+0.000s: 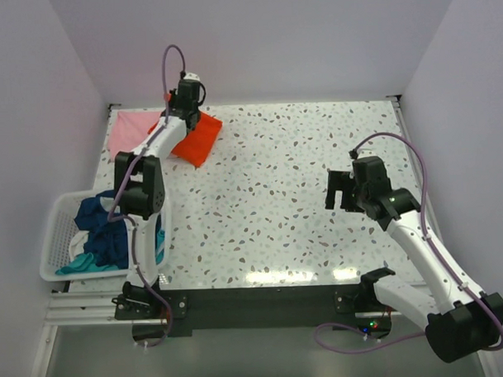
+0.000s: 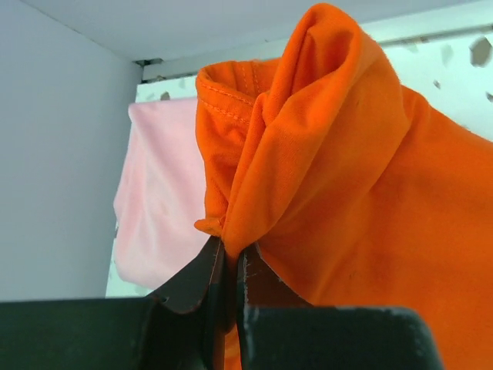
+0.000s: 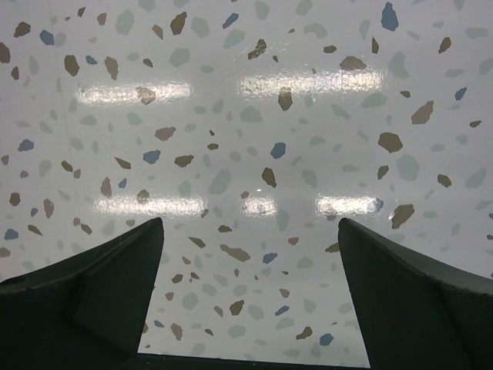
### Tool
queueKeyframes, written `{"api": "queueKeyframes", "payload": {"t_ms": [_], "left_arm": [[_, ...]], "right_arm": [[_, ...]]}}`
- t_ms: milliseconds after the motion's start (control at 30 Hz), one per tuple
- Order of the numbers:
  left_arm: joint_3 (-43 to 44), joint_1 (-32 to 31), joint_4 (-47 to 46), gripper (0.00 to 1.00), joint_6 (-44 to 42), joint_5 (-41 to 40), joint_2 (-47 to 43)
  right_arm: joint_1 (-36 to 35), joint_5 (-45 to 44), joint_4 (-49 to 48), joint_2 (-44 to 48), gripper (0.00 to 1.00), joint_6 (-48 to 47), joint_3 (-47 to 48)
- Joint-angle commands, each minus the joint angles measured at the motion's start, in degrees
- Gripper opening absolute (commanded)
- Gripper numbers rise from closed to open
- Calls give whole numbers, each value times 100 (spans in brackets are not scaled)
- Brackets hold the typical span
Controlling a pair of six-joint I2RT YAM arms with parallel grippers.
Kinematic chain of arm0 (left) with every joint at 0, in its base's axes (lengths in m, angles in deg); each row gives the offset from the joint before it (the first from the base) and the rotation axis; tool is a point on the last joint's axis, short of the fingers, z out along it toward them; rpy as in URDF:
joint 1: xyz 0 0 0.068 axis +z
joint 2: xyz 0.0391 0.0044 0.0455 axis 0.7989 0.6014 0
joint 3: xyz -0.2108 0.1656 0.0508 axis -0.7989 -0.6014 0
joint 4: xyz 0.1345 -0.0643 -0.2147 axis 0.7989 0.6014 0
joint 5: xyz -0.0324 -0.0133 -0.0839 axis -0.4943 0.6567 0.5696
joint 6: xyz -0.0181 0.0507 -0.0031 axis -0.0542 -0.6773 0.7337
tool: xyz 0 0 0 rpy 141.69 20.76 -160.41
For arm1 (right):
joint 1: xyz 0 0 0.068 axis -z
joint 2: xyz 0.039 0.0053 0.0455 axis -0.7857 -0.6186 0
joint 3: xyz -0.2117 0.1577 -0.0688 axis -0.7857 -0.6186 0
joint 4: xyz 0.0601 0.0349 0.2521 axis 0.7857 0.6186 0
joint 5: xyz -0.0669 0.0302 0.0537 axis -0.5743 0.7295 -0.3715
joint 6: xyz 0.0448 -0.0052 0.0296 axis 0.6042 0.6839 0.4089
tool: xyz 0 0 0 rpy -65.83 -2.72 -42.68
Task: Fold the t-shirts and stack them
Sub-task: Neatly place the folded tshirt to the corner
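The left tool [image 2: 231, 262] is clamped on the orange shirt [image 2: 347, 193]. The right tool [image 3: 250, 254] hangs wide open above the desk [image 3: 231, 116], empty.

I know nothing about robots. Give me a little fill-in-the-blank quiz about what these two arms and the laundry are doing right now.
The shirt pinched in the left hand is coloured ___.
The right hand hangs above the table with its fingers ___.
The white basket holding blue and teal shirts stands at the table's ___ edge.
Missing words: orange, open, left.
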Motion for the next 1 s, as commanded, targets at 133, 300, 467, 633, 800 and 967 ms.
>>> {"api": "queueKeyframes", "payload": {"t_ms": [133, 300, 467, 633, 800, 967], "left_arm": [[1318, 573, -42, 0, -40, 329, 542], [1397, 776, 117, 0, 259, 550, 402], [1214, 811, 117, 0, 225, 585, 104], [1151, 811, 222, 0, 277, 690, -151], [1151, 811, 319, 0, 391, 725, -371], [1221, 811, 451, 0, 435, 761, -486]], "right_arm": [[3, -380, 45, -21, 99, 0, 234], [3, -372, 37, -39, 99, 9, 286], [12, -389, 19, -48, 99, 9, 251], [3, -372, 19, -30, 99, -8, 251], [3, -293, -7, 40, 99, -52, 260], [3, -240, -60, 128, 99, -61, 216]]}}
